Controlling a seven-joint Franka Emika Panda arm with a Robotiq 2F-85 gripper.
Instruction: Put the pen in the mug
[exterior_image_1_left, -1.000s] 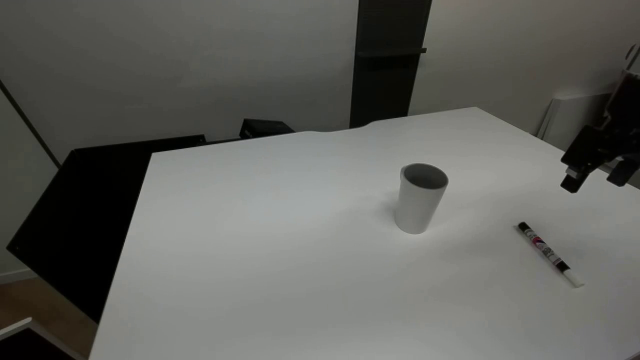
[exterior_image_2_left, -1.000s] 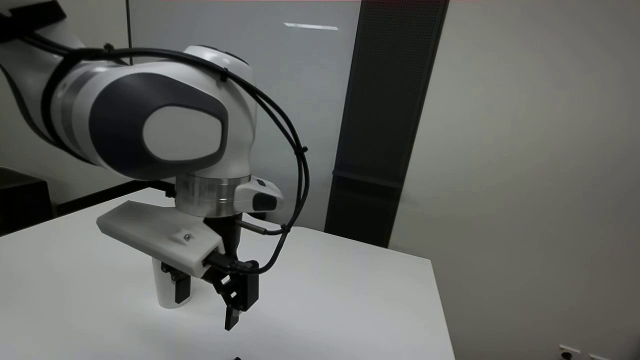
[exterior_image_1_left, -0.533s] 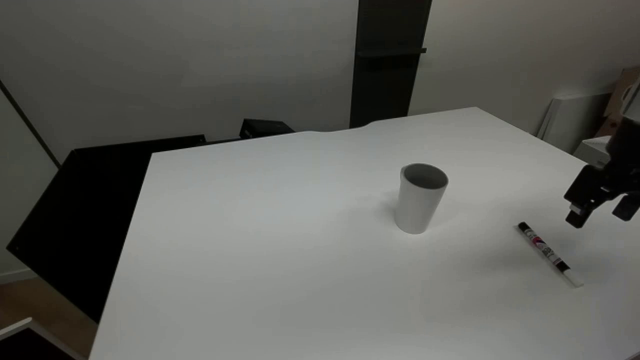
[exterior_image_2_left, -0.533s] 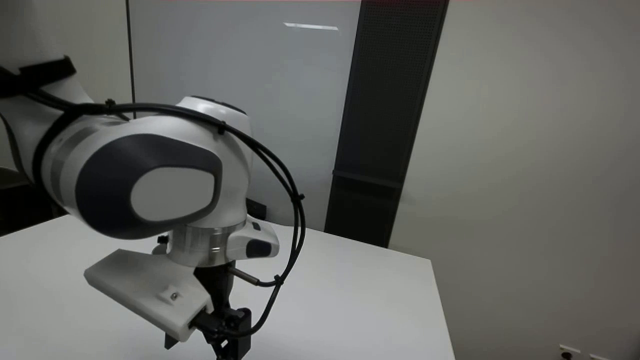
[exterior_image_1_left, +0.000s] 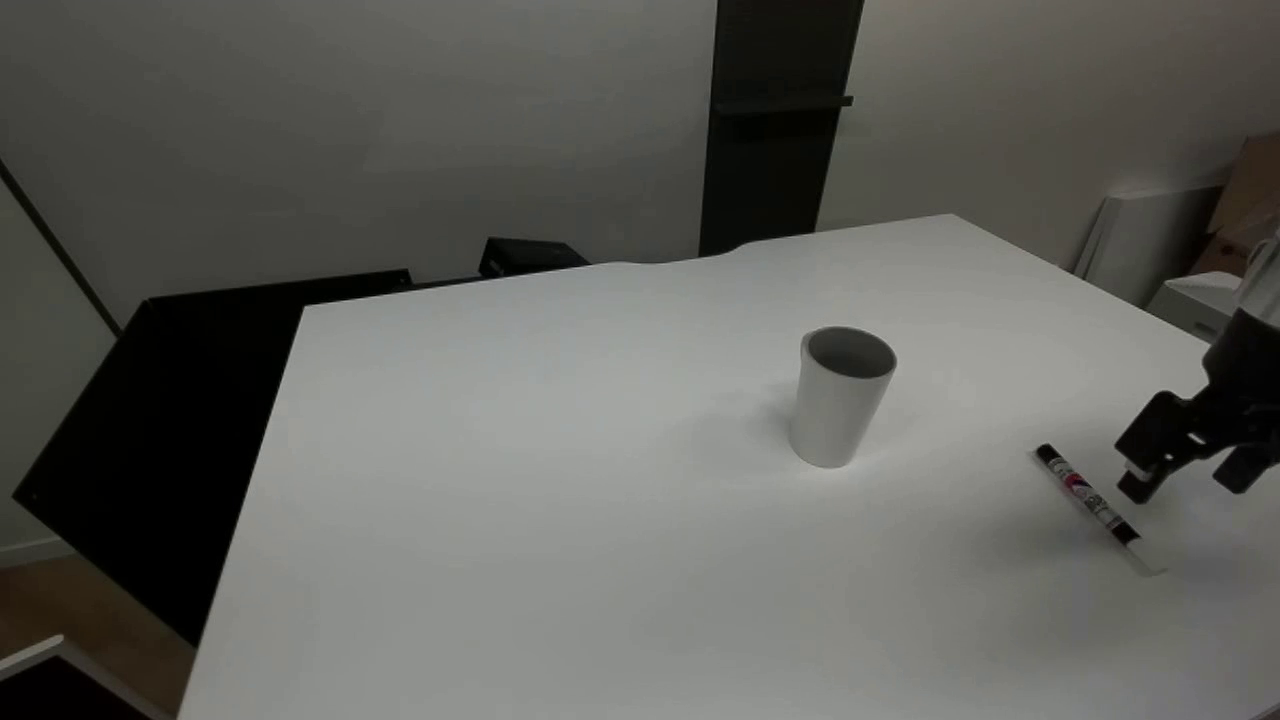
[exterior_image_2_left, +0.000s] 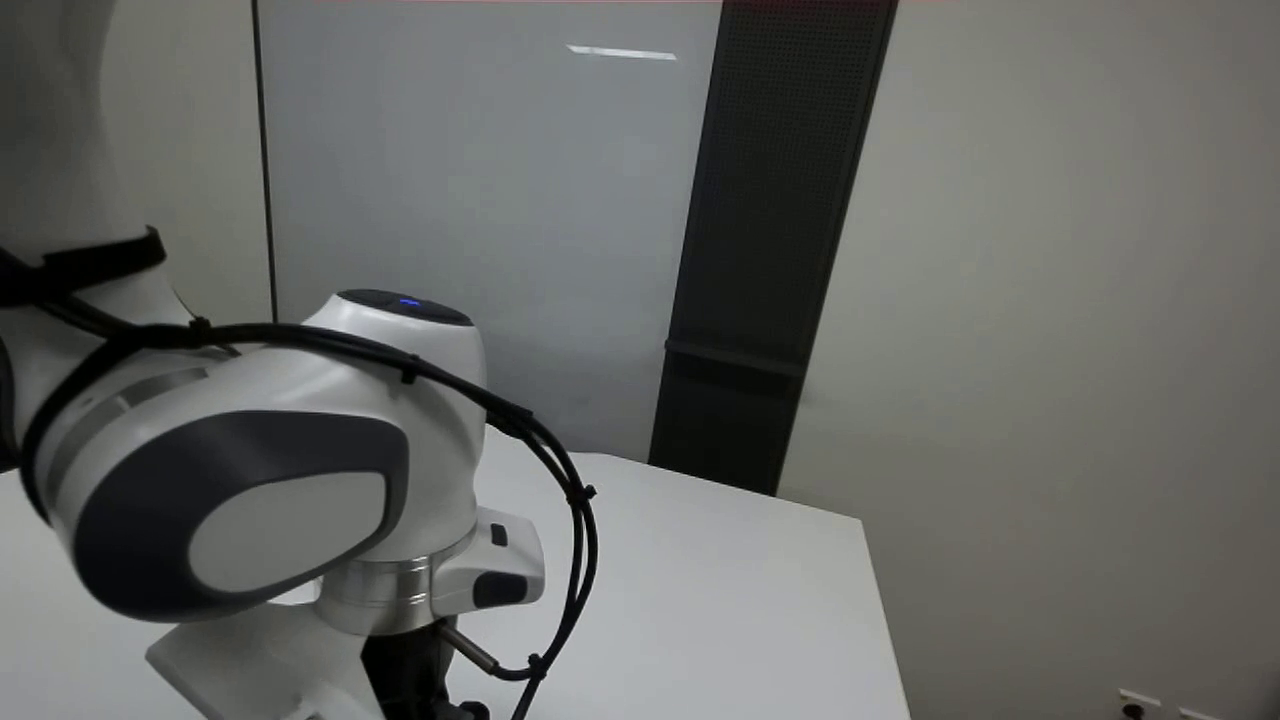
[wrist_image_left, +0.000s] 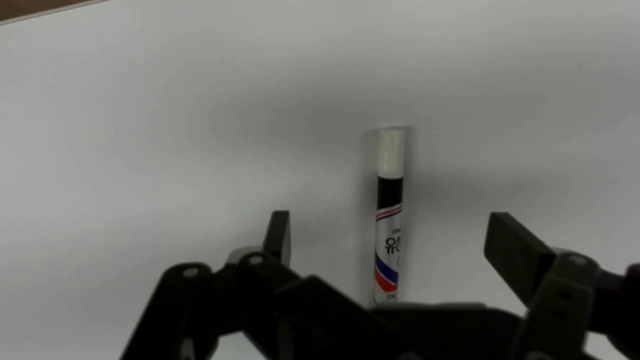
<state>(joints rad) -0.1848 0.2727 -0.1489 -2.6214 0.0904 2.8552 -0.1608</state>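
The pen (exterior_image_1_left: 1088, 497) lies on the white table, with a black end, a white label with a reddish mark, a black band and a white tip. The mug (exterior_image_1_left: 838, 415), plain light grey, stands upright to the left of it. My gripper (exterior_image_1_left: 1185, 487) is open and low over the table, at the pen's right in this exterior view. In the wrist view the pen (wrist_image_left: 389, 225) lies lengthwise between the spread fingers of the gripper (wrist_image_left: 389, 217), touching neither. Its near end is hidden by the gripper body. In an exterior view the arm (exterior_image_2_left: 280, 500) hides mug and pen; the fingers are below the frame.
The white table (exterior_image_1_left: 500, 480) ends at a back edge before a wall. A black table or panel (exterior_image_1_left: 150, 420) stands beyond its left edge. White boxes (exterior_image_1_left: 1195, 300) stand behind the right edge. Black cables (exterior_image_2_left: 570, 480) hang along the arm.
The arm and gripper have moved down toward the table, lower in both exterior views, and now sit close beside the pen. The fingers stay open. Pen and mug have not moved.
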